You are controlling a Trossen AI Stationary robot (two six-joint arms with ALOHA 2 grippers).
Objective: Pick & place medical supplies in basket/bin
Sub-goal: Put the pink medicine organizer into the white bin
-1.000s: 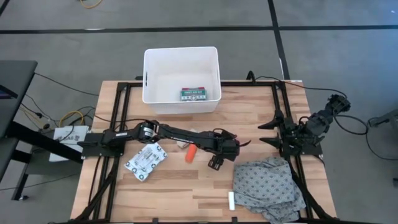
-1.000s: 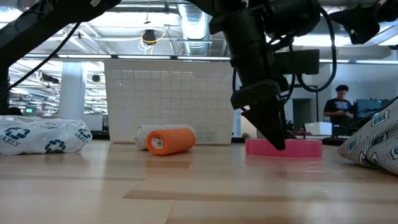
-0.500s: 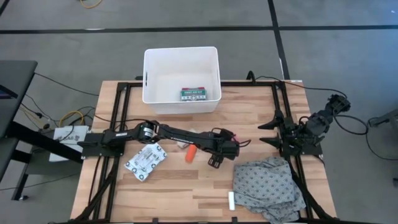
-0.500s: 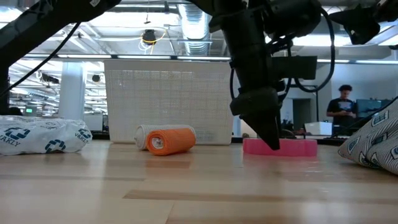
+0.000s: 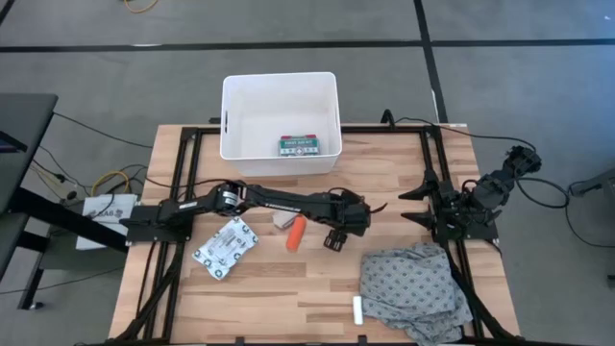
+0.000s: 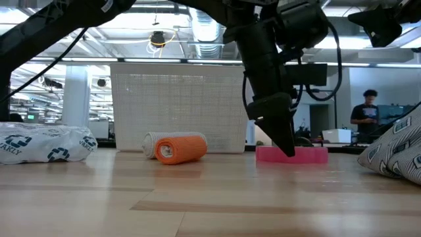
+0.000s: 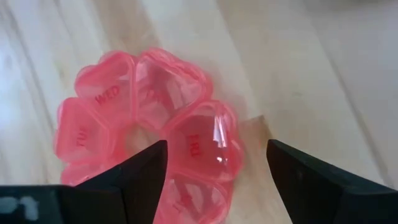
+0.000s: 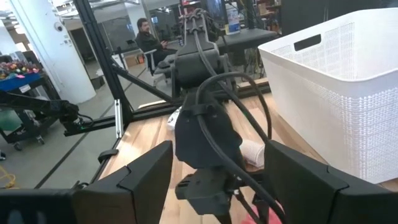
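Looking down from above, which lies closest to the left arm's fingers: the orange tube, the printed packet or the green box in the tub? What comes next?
From the left gripper:
1. Orange tube, just beside it.
2. Flat printed packet, toward the table's left.
3. Green-and-white box, inside the white tub at the far edge.

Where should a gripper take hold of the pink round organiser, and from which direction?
By its outer rim, from above. The pink round organiser lies flat on the table, a low ring of compartments, so the open left gripper can straddle one compartment.

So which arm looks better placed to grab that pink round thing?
The left. Its hand hangs right over the pink organiser, fingers open on either side of it. The right hand sits folded back at the table's right edge.
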